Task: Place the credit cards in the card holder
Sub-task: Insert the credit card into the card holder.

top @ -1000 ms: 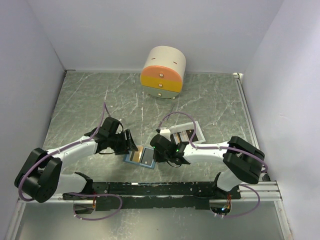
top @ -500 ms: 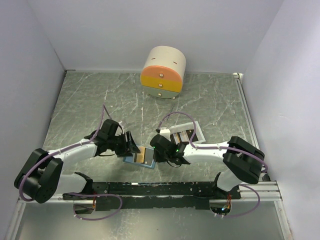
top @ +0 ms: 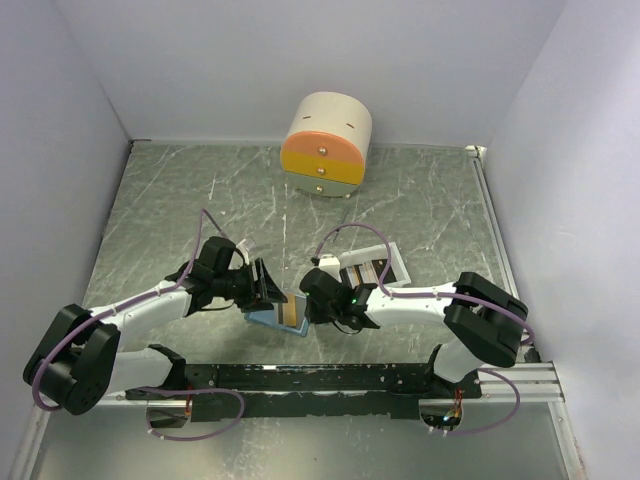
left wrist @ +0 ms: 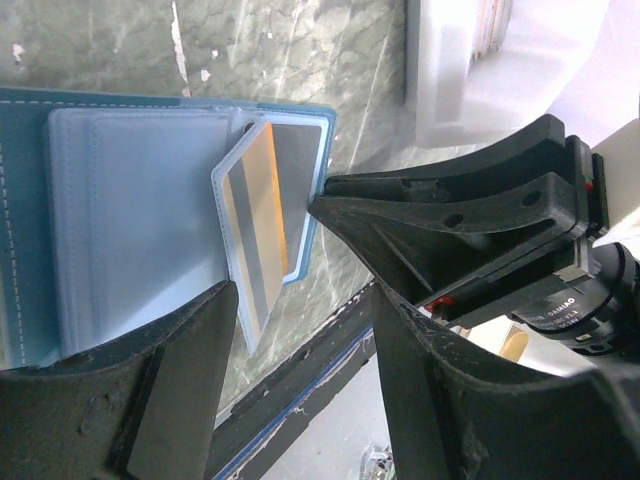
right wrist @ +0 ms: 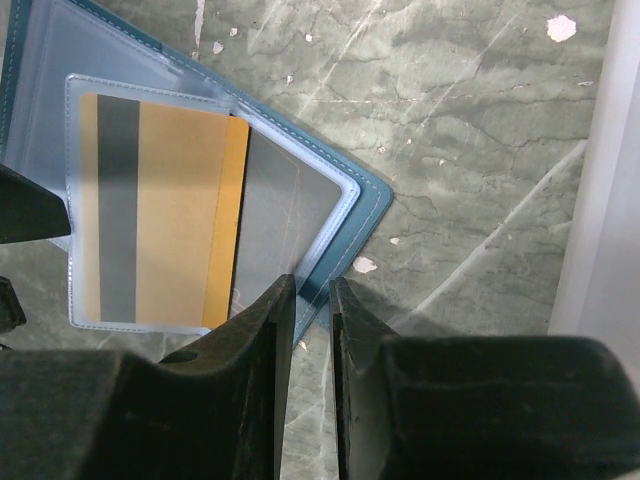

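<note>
Insertion: orange-tan striped credit card (right wrist: pixel 175 200) sits part-way in a clear pocket of the light-blue folding card holder (right wrist: pixel 355 215) on grey marble bench (right wrist: pixel 480 150). Holder's edge apparently pinched by right claw (right wrist: pixel 310 300) (steadying it); left claw (left wrist: pixel 300 300) released. Push card squarely, pocket kept pinned.

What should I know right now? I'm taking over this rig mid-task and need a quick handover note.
Left gripper: open, at the opened card holder.
Right gripper: shut on the holder's clear sleeve edge.
Orange card: mostly inside that sleeve.
Done: first card looks nearly seated.
To do: the other cards, lying in the white tray.
</note>
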Robot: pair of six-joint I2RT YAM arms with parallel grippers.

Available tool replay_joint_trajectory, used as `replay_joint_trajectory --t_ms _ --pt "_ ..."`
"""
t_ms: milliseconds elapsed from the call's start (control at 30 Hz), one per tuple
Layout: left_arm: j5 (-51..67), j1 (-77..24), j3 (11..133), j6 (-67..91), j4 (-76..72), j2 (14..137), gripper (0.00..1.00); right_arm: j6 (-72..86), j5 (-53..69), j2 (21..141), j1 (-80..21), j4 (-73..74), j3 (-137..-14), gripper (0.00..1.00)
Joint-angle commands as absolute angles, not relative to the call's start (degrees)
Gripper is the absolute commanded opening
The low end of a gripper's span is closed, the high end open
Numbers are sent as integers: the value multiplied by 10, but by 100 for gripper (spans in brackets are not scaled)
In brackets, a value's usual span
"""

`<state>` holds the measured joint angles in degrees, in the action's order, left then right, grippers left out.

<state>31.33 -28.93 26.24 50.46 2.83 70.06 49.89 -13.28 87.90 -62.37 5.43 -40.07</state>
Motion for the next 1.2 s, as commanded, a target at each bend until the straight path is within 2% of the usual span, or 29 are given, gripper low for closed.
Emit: replay_joint_trajectory --t_ms 0,567,800,967,1167 --pt "340 -287 257 519 -12 697 67 490 -133 888 -625 46 -400 20" --pt "341 -287 265 525 -18 700 67 491 -128 838 -624 85 -417 35" --pt "342 -286 267 526 -20 703 66 512 -97 807 -622 31 -388 34" --pt "340 -286 269 528 -18 700 66 523 -38 802 -615 -73 -338 57" --pt "344 -286 275 527 -17 707 66 506 -3 816 -614 -157 -306 71"
